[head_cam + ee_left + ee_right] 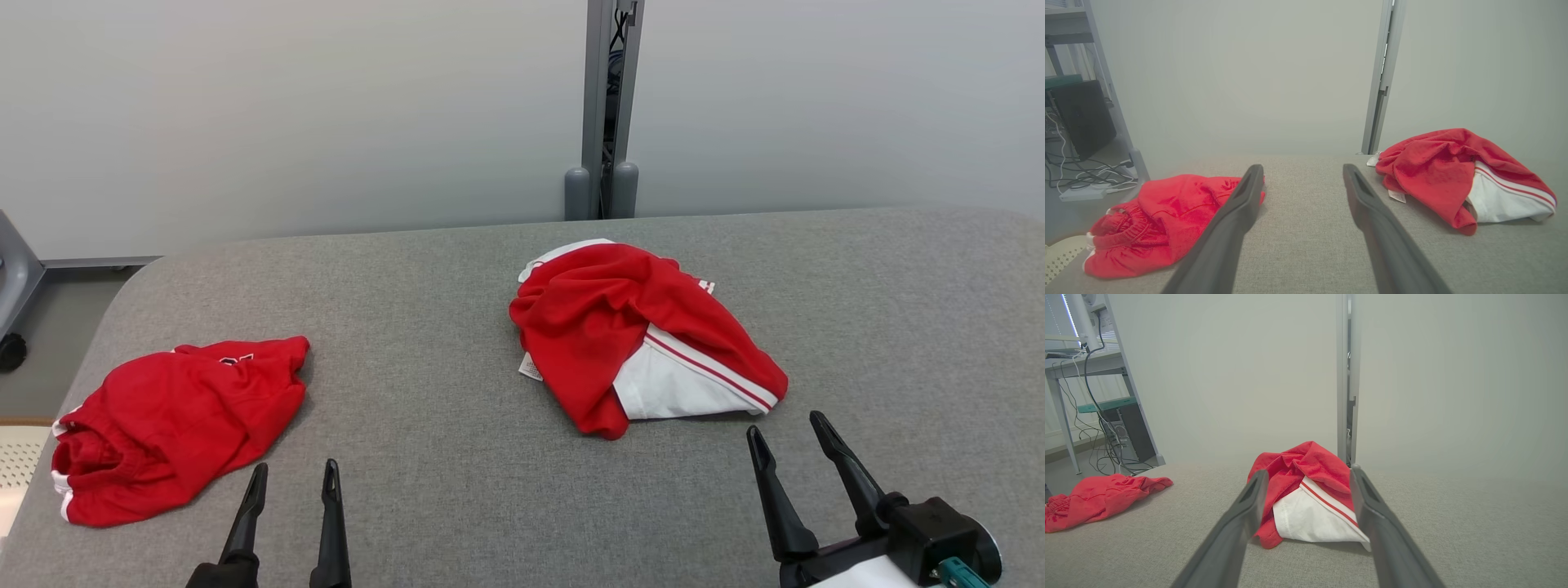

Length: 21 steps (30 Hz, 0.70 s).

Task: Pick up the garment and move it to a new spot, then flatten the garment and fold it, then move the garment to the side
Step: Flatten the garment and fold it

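Nearest, the left gripper [295, 467] and right gripper [784, 425] are over the grey padded table [457, 490], both with fingers parted, holding nothing. Just beyond the right one lies the crumpled red-and-white garment [596, 327] (a white label at its edge). A mostly red garment [171, 416] sits near the table's left edge, well apart: two garments. A grey post [604, 106] stands behind
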Available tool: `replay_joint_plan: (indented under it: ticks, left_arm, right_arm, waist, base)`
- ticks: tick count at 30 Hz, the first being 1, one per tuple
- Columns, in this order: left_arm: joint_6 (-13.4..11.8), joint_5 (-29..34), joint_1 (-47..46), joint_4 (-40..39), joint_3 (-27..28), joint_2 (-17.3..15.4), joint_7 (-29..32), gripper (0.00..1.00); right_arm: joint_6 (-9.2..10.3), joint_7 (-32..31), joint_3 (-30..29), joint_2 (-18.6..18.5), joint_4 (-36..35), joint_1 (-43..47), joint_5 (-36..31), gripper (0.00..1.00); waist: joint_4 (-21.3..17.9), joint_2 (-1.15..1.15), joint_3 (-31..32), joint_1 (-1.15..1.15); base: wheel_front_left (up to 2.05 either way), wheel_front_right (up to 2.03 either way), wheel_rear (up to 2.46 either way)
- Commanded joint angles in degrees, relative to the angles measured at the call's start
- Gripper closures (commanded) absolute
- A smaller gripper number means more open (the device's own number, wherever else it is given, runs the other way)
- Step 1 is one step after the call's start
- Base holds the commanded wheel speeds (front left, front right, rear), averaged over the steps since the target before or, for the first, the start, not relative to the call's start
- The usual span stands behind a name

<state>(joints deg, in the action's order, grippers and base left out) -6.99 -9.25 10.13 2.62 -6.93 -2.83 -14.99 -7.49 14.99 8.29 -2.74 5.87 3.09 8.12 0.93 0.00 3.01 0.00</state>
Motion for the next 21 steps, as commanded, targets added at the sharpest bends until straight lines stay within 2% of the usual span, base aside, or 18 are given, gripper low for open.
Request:
replay_joint_plan:
  ticks: [1, 11, 18, 21]
  left_arm:
    - [-0.19, -0.27, -0.8, 0.09, -0.21, -0.13, -0.21, 0.0]
    - [-0.48, 0.67, -0.85, 0.44, -0.64, -0.12, -0.21, 0.0]
    - [1.72, 1.45, -4.43, 2.13, -3.34, -0.1, -0.21, 0.0]
    - [3.52, -0.09, -7.35, 4.97, -5.87, -0.13, -0.2, 0.0]
  right_arm:
    - [-0.01, 0.36, 0.03, -0.3, -0.21, 0.74, 0.38, 0.0]
    - [-0.01, 0.36, 0.55, -0.3, -0.09, 0.34, 0.25, 0.0]
    - [-0.01, 0.36, 0.16, -0.32, -0.25, -1.2, -0.51, 0.0]
    - [-0.01, 0.36, -0.01, -0.31, -0.24, -1.66, -0.8, 0.0]
  waist:
    - [0.14, 0.0, -0.1, 0.0]
    - [-0.2, 0.0, -0.45, 0.0]
    - [-3.34, 0.0, -2.21, 0.0]
    - [-5.42, 0.0, -3.31, 0.0]
  base:
    - [0.0, 0.0, 0.0]
    - [0.0, 0.0, 0.0]
    - [0.0, 0.0, 0.0]
    - [0.0, 0.0, 0.0]
